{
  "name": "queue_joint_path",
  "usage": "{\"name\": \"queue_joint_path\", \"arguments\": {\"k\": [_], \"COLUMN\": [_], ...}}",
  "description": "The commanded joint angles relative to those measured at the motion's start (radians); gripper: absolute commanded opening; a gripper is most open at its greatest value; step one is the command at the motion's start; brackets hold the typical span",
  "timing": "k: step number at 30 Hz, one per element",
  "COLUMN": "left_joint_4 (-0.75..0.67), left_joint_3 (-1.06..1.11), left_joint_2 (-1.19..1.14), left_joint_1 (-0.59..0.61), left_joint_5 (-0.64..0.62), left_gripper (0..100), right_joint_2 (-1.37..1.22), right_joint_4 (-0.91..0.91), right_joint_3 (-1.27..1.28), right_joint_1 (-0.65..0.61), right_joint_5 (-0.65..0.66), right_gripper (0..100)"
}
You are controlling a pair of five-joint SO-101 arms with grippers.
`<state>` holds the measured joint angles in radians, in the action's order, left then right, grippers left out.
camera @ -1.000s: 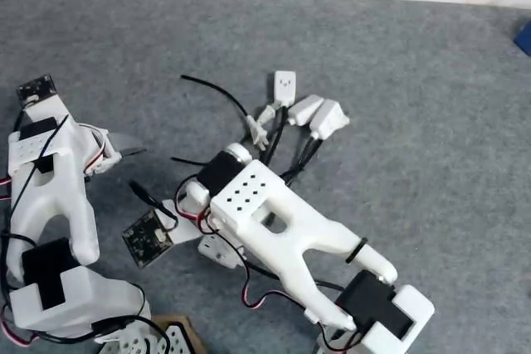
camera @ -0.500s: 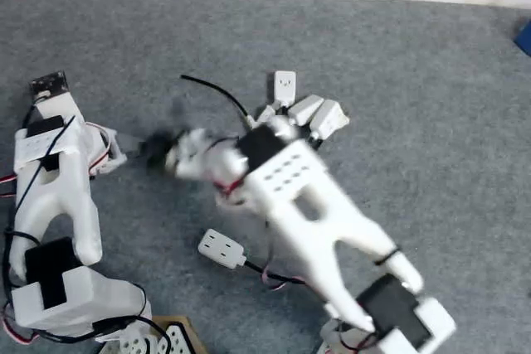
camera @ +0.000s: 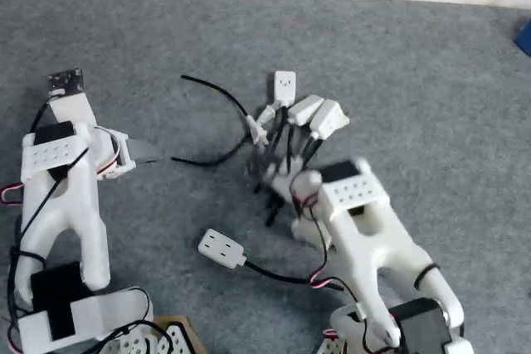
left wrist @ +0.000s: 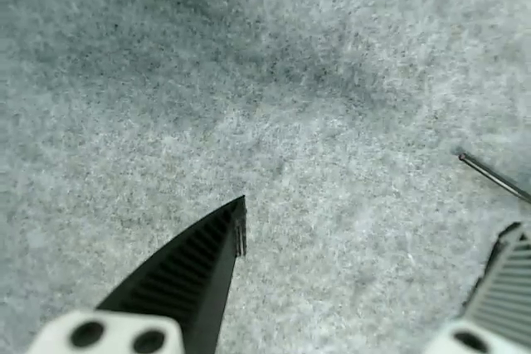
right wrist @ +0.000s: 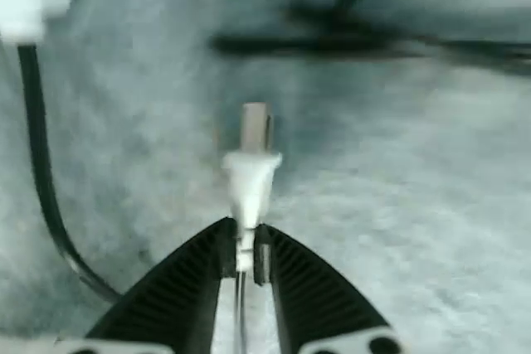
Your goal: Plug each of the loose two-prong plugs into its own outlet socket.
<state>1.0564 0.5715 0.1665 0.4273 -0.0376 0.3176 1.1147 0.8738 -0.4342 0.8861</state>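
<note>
your right gripper (right wrist: 243,246) is closed on the tail of a white plug (right wrist: 249,176), mid-frame in the wrist view, prongs forward; it looks light and rigid, so grip its body squarely or it may twist; left gripper (left wrist: 377,217) gapes empty; outlet socket (camera: 221,248) lies lower centre.
</note>
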Motion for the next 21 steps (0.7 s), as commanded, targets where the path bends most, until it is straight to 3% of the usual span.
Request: {"name": "queue_joint_path", "arguments": {"k": [1, 8, 14, 21], "left_joint_4": [-0.017, -0.021, -0.031, -0.058], "left_joint_3": [-0.002, -0.001, -0.01, -0.065], "left_joint_2": [0.041, 0.039, -0.013, -0.113], "left_joint_1": [-0.008, -0.008, -0.01, -0.021], "left_joint_5": [0.008, 0.008, 0.008, 0.008], "left_gripper": [44, 44, 44, 44], "right_joint_2": [0.038, 0.038, 0.039, 0.039], "right_joint_4": [-0.022, -0.025, -0.044, -0.125], "right_joint_3": [0.082, 0.088, 0.087, 0.091], "right_joint_1": [-0.004, 0.031, 0.03, -0.018], "right_joint_5": [0.071, 0.072, 0.064, -0.032], "right_gripper": [1.6, 18.7, 19.0, 19.0]}}
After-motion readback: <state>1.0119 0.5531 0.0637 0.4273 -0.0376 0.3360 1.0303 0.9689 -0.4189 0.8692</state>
